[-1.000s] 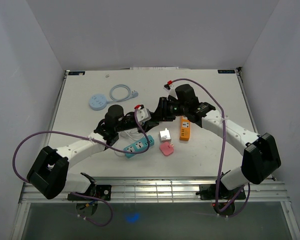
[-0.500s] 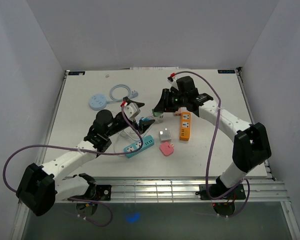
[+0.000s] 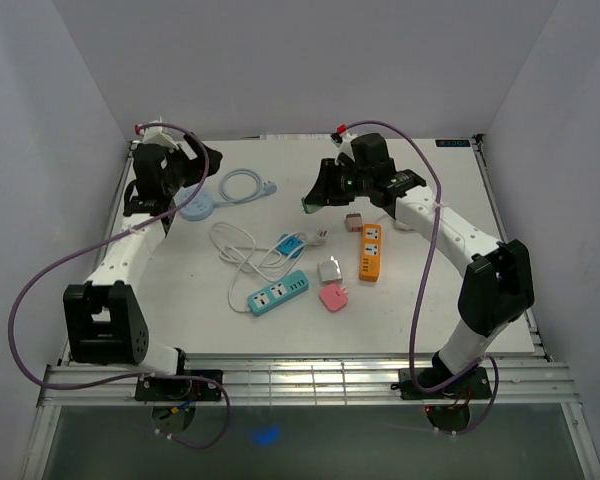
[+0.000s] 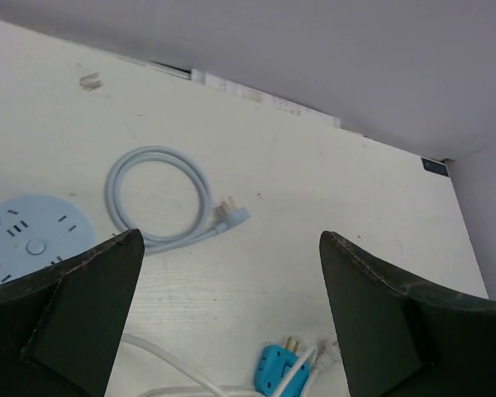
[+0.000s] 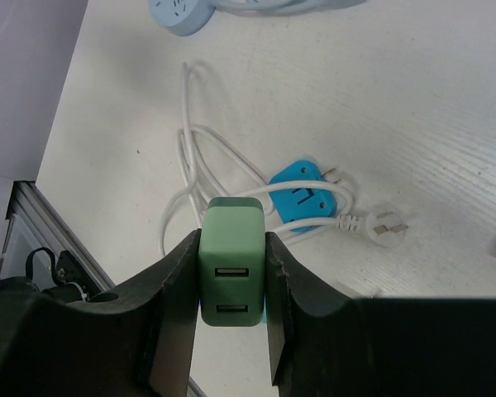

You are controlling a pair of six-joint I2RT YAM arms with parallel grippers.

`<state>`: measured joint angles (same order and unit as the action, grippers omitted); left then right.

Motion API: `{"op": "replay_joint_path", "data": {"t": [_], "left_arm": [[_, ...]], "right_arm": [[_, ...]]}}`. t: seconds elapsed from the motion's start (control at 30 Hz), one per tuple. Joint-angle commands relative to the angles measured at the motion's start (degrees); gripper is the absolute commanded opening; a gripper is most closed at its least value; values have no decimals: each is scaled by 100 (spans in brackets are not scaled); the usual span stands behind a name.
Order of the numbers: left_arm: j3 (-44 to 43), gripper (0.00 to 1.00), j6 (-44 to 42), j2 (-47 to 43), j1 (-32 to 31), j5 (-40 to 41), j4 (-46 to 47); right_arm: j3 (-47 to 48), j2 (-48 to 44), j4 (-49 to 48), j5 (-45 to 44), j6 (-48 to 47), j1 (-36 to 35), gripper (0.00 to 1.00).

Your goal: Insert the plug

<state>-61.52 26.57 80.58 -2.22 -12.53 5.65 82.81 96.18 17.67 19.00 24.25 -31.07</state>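
My right gripper (image 5: 231, 245) is shut on a green two-port USB charger plug (image 5: 231, 281), held above the table; in the top view it (image 3: 314, 200) hangs over the mid-back of the table. Below it lie a blue cube adapter (image 5: 302, 192) and a white cable with its plug (image 5: 386, 224). A teal power strip (image 3: 278, 291) lies in the middle of the table. My left gripper (image 4: 231, 273) is wide open and empty, up at the far left (image 3: 192, 165). The adapter also shows in the left wrist view (image 4: 283, 370).
A round light-blue socket (image 3: 193, 205) and a coiled light-blue cable (image 4: 161, 198) lie at the back left. An orange power strip (image 3: 370, 252), a white adapter (image 3: 331, 270), a pink adapter (image 3: 332, 297) and a small brown cube (image 3: 351, 222) lie right of centre.
My left arm has swung from the middle of the table out to the far back left. My right gripper has stayed near the mid-back, still holding the green plug.
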Motion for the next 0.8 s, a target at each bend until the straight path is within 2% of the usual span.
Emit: {"op": "replay_joint_path", "data": {"t": [0.0,0.07,0.1,0.13,0.2,0.37,0.53,0.77], "left_arm": [[-816,98,622,641,212,330,-854],[-1238,98,613,1090,458,479,-1205],[-1771,98,613,1553,581,567,-1442],[-2054,98,604,1793,626,698,-1940],[-2555,98,525,2319,713,1016,-2094],[-3120,98,525,3173,881,1420,-2068],[-3770,98,455,4174,907,1298,-2068],[-4035,98,419,4747,907,1341,-2050]], "right_arm": [[403,58,26,86,-201,39,8],[307,76,-88,217,-193,39,8],[272,94,-132,261,-175,40,8],[254,111,-167,288,-149,31,8],[192,129,-220,341,-140,39,8],[35,68,-247,236,-192,31,8],[-71,-12,-299,156,-280,31,8],[-194,-91,-387,200,-307,31,8]]}}
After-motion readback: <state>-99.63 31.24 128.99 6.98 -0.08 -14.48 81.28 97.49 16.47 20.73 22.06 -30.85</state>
